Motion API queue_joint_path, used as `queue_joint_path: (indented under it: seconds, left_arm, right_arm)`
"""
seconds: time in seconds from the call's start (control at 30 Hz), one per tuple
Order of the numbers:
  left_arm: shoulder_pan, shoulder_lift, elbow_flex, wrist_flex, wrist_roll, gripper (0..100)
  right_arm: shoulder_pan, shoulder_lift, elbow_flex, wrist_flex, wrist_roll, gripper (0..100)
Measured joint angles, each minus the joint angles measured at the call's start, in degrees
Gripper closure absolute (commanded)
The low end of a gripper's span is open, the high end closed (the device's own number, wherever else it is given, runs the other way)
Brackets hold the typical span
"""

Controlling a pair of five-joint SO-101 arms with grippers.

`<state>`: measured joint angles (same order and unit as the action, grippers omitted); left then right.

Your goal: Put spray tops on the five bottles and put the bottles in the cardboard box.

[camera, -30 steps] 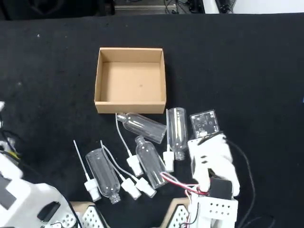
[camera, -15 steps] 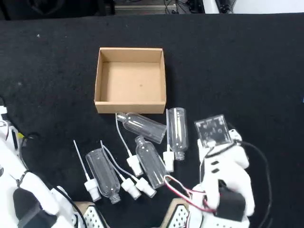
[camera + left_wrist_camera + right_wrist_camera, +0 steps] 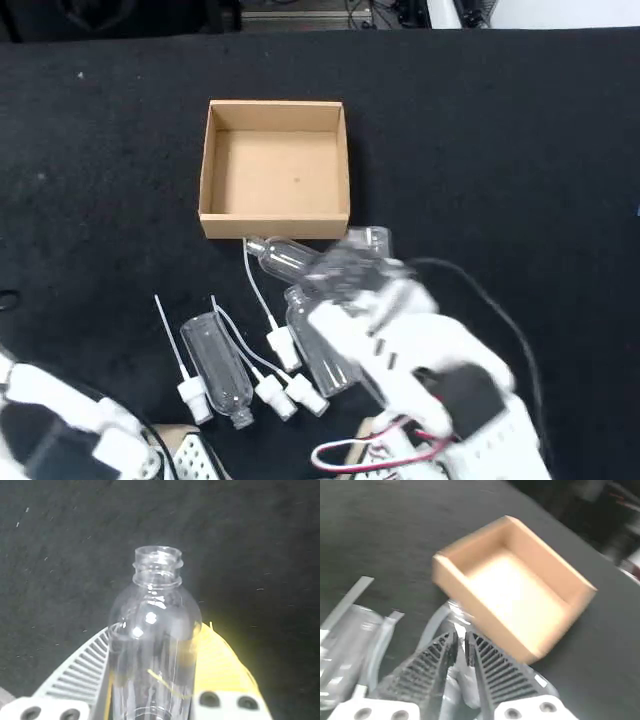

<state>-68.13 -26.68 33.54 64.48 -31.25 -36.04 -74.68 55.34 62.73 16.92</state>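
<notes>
My left gripper (image 3: pixel 157 635) is shut on a clear bottle (image 3: pixel 155 595) with a bare threaded neck, held over black cloth. The right arm (image 3: pixel 410 340) hangs over the pile of bottles in front of the cardboard box (image 3: pixel 275 225). My right gripper (image 3: pixel 461 639) has its fingers together with nothing between them, just above a lying bottle (image 3: pixel 440 620), with the box (image 3: pixel 485 625) ahead. In the high view one bottle (image 3: pixel 215 365) lies at the left, another (image 3: pixel 285 258) by the box, a third (image 3: pixel 320 350) half under the arm. Loose spray tops (image 3: pixel 283 345) with long tubes lie among them.
Black cloth covers the table (image 3: pixel 500 150). The box is open on top and holds nothing. The left arm's white body (image 3: pixel 50 440) sits at the lower left corner. A red and white cable (image 3: pixel 370 455) loops at the right arm's base.
The right arm has swung left from beside the bottles to over them, towards the box. The left arm has risen a little at the corner of the high view.
</notes>
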Motion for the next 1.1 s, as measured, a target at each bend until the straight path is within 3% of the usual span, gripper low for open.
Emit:
queue_joint_path:
  seconds: [0.37,0.53,0.7,1.1]
  left_arm:
    - [-15.0,27.3,-19.6,-4.6,-0.8,97]
    - [-18.5,36.8,-29.6,-4.6,-0.9,97]
    - [-18.9,42.2,-35.7,-2.6,-1.1,97]
    - [-19.5,43.7,-40.1,0.4,-1.0,97]
  right_arm:
    - [-19.4,20.5,6.4,-23.0,-7.3,98.5]
    - [-25.8,30.5,2.6,-23.8,-11.1,97.3]
    - [-29.4,45.0,-5.5,-23.8,-15.6,84.2]
    - [-37.1,61.4,-12.0,-28.0,-24.6,87.7]
